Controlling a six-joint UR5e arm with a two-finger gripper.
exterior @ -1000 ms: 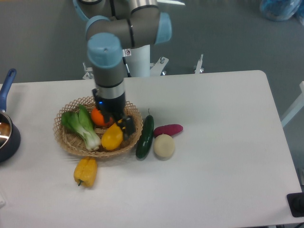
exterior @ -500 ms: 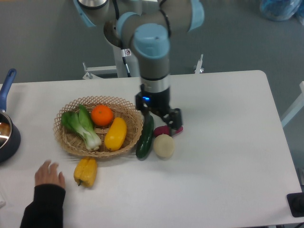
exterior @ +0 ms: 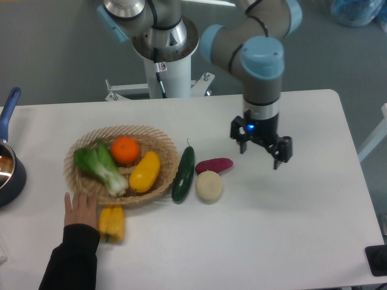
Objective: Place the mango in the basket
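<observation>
The mango (exterior: 145, 171), glossy yellow-orange and oval, lies inside the round wicker basket (exterior: 158, 140) at the table's left, beside an orange (exterior: 126, 150) and a bok choy (exterior: 97, 167). My gripper (exterior: 260, 150) is open and empty, well to the right of the basket, above the bare table right of the purple vegetable. Nothing is between its fingers.
A person's hand (exterior: 80, 210) rests at the basket's front left rim, next to a yellow bell pepper (exterior: 111, 223). A cucumber (exterior: 183, 173), a purple sweet potato (exterior: 214, 165) and a cream ball (exterior: 209, 185) lie right of the basket. A blue-handled pot (exterior: 8, 162) sits at the left edge.
My gripper let go of the mango in the basket and moved right, away from it. A hand came in from the lower left and reached the basket's rim; the basket shifted slightly.
</observation>
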